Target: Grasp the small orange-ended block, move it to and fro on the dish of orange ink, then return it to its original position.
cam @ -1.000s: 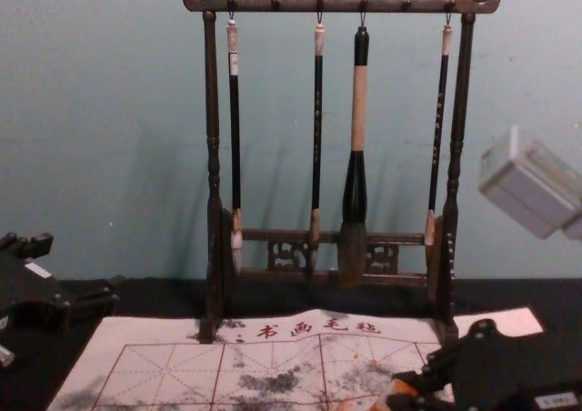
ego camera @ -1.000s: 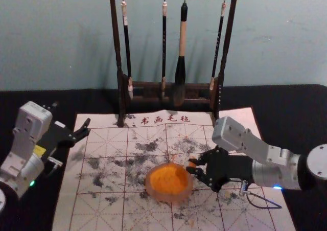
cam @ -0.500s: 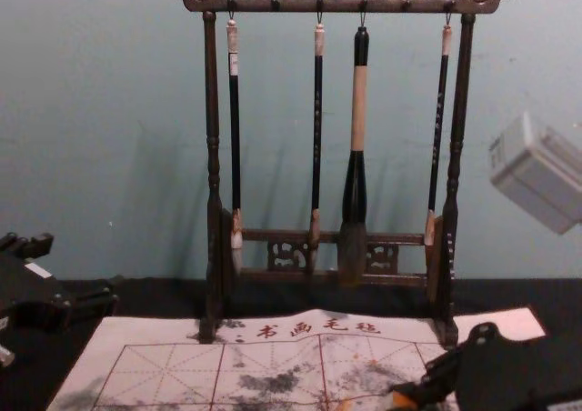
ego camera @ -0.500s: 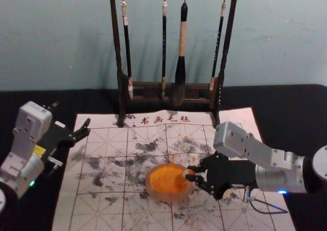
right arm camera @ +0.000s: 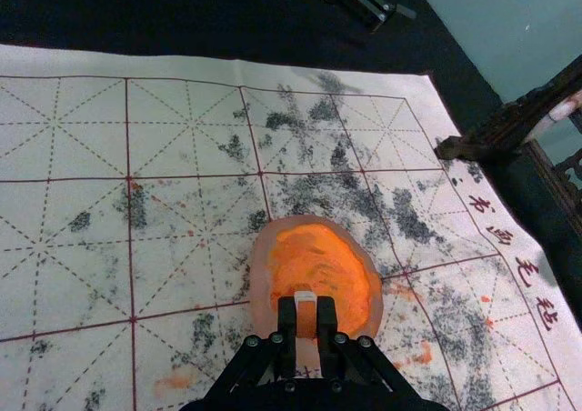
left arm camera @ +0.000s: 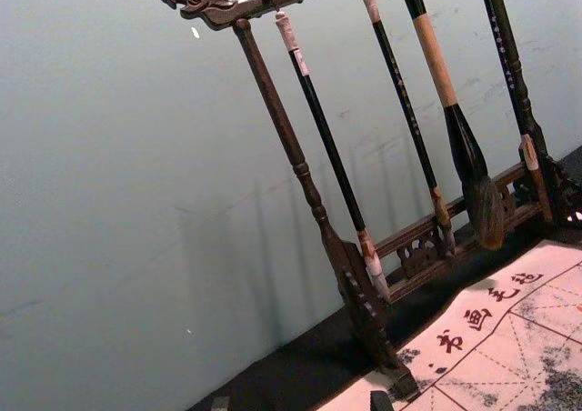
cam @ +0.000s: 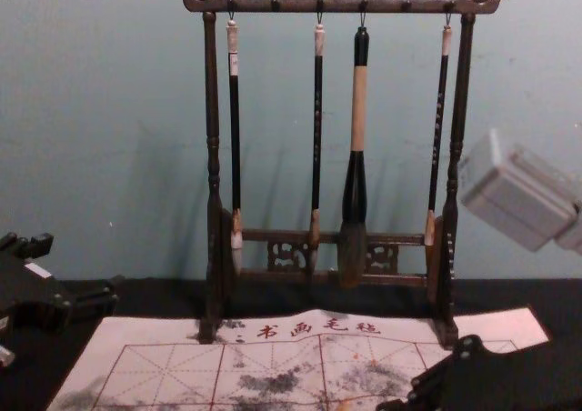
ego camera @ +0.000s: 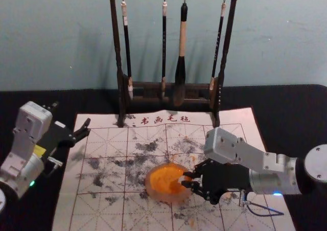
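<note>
The block (right arm camera: 306, 320) is orange, pale-ended. It lies pinched between the right gripper's (ego camera: 187, 181) fingers. Left gripper (ego camera: 70, 118): spread, at left.

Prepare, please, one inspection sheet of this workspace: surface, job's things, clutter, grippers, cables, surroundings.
Surface: pale gridded mat, stained black and orange, lying on dark cloth.
Job's things: small block gripped over the dish of orange ink; contact with the ink cannot be judged.
Clutter: behind the work, four brushes hang from a wooden rack.
Grippers: right pincer at the dish's right side, closed on the block; left pincer idle by the mat's left edge, open.
Cables: thin cable loops beside the right pincer.
Surroundings: blue-grey wall behind the rack.
</note>
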`<state>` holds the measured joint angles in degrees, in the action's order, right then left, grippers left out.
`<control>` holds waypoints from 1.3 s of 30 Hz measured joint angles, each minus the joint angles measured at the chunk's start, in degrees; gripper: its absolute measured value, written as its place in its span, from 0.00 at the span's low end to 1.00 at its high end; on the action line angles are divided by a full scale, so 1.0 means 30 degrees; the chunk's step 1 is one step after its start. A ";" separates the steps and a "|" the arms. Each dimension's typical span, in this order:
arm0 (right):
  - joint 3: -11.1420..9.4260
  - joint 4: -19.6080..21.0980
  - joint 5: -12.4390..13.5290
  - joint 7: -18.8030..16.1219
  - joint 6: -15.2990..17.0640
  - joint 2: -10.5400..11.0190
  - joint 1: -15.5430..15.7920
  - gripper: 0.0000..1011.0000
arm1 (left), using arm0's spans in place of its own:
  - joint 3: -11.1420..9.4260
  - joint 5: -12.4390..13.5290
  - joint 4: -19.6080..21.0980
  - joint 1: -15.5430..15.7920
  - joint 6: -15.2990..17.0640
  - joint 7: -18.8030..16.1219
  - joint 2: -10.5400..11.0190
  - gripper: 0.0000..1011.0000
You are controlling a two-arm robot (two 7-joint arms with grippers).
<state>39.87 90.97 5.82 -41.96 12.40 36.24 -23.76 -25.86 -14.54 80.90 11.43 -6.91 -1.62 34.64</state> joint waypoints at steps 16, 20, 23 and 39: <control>0.0134 -0.1012 -0.0590 0.0604 0.0497 -0.0913 -0.0619 0.11 | -0.0001 -0.0001 0.0000 0.0000 0.0000 0.0001 0.0000 0.99; 0.0041 -0.1063 -0.0672 0.0694 0.0583 -0.0913 -0.0644 0.11 | -0.0001 -0.0001 0.0000 0.0000 0.0000 0.0001 0.0000 0.99; -0.0038 -0.1060 -0.0724 0.0704 0.0630 -0.0833 -0.0645 0.11 | 0.0000 0.0000 -0.0001 -0.0001 0.0000 0.0001 0.0000 0.99; -0.0236 0.0155 -0.0763 0.0195 0.0974 0.0138 -0.0226 0.11 | 0.0000 -0.0001 0.0000 0.0000 0.0000 0.0000 0.0001 0.99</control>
<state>39.16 91.43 3.53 -41.38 15.32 36.66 -24.44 -25.86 -14.55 80.90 11.43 -6.91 -1.62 34.65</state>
